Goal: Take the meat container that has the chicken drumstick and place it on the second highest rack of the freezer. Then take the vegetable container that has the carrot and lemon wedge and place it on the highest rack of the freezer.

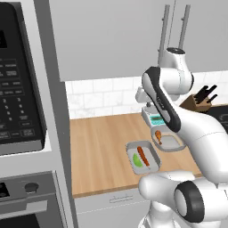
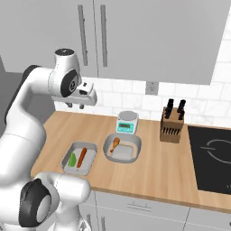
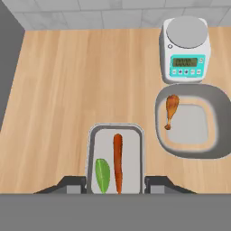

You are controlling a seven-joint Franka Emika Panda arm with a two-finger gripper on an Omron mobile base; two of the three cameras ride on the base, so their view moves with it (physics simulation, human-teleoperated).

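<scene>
My gripper (image 3: pixel 115 186), half spread and holding nothing, hangs over the vegetable container (image 3: pixel 116 158); I should probably shift toward the scale-side meat container (image 3: pixel 190 120) first.

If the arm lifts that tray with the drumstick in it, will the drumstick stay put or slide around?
It would probably slide if tilted: the chicken drumstick lies loose against one edge of the meat container, much smaller than the smooth floor. Its rounded club shape looks apt to roll. The raised rim should likely keep it inside. The tray itself looks stiff and shallow, so probably light.
</scene>
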